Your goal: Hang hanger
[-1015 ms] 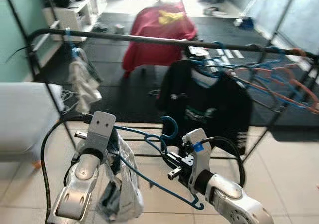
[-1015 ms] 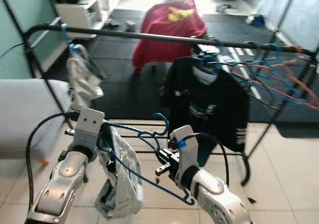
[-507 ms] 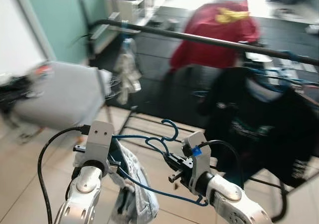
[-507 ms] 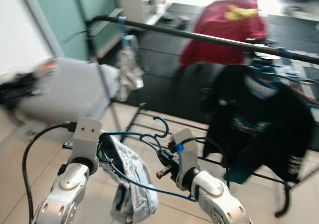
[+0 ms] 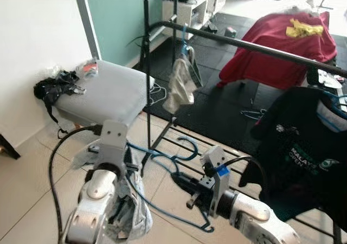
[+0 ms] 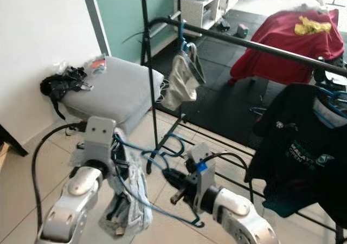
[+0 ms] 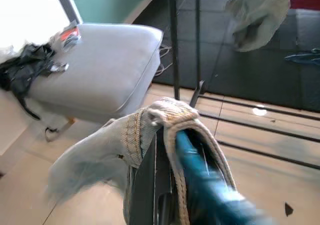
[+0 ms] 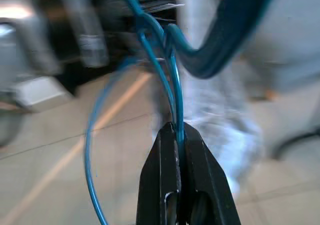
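The clothes rail (image 5: 255, 46), a single dark bar on black uprights, ran from eleven o'clock toward three o'clock across the head views; it was the place a hanger must end up, and it stood above and beyond both arms. One grey cushion (image 5: 103, 89) lay against the white wall at ten o'clock, with a tangle of black straps (image 5: 54, 84) on its left end. Two garments hung from the rail: a black T-shirt (image 5: 303, 146) at three o'clock and a pale cloth (image 5: 179, 84) at twelve o'clock on its own blue hook. One red cloth (image 5: 282, 35) was draped over something behind, at one o'clock.

One blue wire hanger (image 5: 173, 162) was carried low between the two arms, at six o'clock, its hook turned up toward the rail, likely so it could be lifted straight on. A pale denim garment (image 5: 127, 217) drooped from it by the left arm. The left gripper (image 7: 160, 170) was closed on the denim waistband and the hanger's end, seemingly bearing that side. The right gripper (image 8: 175, 140) was clenched on the hanger's wire just below the twisted neck, which probably steadied the hook. By my judgement the hanging itself was not yet done.
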`<state>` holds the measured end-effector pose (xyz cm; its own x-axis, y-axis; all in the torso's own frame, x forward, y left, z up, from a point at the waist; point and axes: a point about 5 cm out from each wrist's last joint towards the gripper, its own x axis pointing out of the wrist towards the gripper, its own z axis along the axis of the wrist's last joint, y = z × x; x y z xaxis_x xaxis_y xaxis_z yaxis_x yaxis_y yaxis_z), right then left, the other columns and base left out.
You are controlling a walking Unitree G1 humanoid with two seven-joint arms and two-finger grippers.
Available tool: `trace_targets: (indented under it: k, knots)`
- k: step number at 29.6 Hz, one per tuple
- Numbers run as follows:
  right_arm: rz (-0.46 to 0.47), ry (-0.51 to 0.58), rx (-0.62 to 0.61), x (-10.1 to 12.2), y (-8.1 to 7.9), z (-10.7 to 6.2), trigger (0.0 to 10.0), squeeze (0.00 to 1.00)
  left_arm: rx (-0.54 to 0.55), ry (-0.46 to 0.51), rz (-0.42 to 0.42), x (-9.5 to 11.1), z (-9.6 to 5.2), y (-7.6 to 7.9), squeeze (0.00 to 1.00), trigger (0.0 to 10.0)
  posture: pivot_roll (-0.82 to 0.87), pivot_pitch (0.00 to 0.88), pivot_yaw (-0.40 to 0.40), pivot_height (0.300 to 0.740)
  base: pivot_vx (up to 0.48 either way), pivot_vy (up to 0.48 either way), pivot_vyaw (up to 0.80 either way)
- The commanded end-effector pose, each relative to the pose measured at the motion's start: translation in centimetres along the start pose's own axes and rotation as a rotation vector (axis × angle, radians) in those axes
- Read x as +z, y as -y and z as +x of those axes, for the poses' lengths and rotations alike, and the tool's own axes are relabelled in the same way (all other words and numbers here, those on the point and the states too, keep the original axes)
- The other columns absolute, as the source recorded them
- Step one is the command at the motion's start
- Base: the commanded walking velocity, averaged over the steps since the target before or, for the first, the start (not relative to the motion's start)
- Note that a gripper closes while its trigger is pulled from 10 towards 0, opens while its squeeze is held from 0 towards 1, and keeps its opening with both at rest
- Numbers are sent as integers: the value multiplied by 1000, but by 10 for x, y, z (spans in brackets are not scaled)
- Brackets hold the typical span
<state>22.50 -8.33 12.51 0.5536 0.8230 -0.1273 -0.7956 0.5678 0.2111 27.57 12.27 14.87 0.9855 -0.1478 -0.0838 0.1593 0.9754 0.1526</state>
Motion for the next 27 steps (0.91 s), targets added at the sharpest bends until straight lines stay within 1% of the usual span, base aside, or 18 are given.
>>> trace_targets:
  k: [1,3,12,14,17,22,27]
  knots:
    - [-12,55,16,8,-5,6,10000,0,-240,34,-23,4,-4,47,0,10000,-27,116,-42,740,0,0,775]
    - [-7,59,13,8,-4,6,10000,0,-242,31,-14,3,-4,48,0,10000,-27,117,-42,740,0,0,775]
    - [-1,73,31,10,-5,5,10000,0,-254,26,-25,2,-1,46,0,10000,-30,115,-39,740,0,0,775]
    - [0,76,35,10,-5,5,10000,0,-247,36,-28,5,0,41,0,10000,-31,115,-38,740,0,0,775]
    - [-3,79,37,11,-5,4,10000,0,-229,45,1,6,1,34,0,10000,-29,115,-39,740,0,0,773]
    - [-3,79,37,11,-5,4,10000,0,-224,47,7,6,1,33,0,10000,-29,115,-39,740,0,0,769]
    - [-11,84,28,13,-1,3,10000,0,-225,40,10,4,0,33,0,10000,-23,114,-43,740,0,0,771]
